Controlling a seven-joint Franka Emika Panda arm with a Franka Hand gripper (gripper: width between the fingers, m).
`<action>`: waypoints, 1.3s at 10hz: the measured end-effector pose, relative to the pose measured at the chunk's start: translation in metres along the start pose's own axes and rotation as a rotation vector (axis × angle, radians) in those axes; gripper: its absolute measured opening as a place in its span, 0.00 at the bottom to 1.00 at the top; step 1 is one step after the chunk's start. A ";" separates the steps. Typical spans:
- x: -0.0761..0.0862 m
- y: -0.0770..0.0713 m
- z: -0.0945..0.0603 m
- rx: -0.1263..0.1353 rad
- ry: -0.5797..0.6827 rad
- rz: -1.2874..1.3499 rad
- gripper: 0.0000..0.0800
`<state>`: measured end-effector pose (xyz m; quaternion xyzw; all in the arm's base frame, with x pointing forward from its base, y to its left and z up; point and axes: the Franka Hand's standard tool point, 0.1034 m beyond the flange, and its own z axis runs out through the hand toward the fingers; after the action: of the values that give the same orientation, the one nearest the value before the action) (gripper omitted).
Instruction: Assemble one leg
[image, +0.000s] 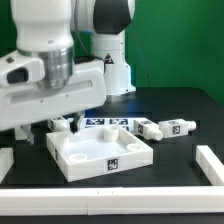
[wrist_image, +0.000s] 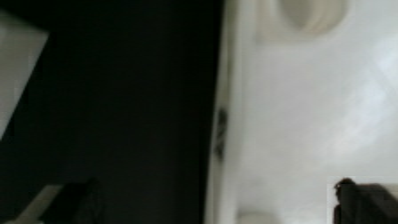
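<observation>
Three legs, short white posts with black-and-white tags, lie on the black table behind the panel: one (image: 62, 125) close to my gripper and two (image: 150, 127) (image: 180, 127) towards the exterior view's right. The large white square panel (image: 100, 152) lies in the middle. My gripper (image: 36, 130) hangs low over the panel's corner on the exterior view's left, in plain view. In the wrist view the gripper (wrist_image: 214, 205) is open and empty. Its dark fingertips (wrist_image: 365, 200) stand far apart, either side of the panel's edge (wrist_image: 221, 120). No leg shows there.
The marker board (image: 104, 123) lies behind the panel between the legs. A white rail (image: 210, 165) stands at the exterior view's right front, another (image: 5, 160) at the left edge. The robot base (image: 112, 60) stands at the back.
</observation>
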<state>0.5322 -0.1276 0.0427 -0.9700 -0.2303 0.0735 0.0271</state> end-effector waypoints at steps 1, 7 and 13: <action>0.002 0.001 0.000 -0.004 0.004 -0.006 0.81; 0.008 -0.007 0.022 -0.031 0.020 0.014 0.81; 0.007 -0.007 0.023 -0.030 0.019 0.013 0.41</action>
<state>0.5316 -0.1183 0.0201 -0.9724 -0.2246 0.0610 0.0144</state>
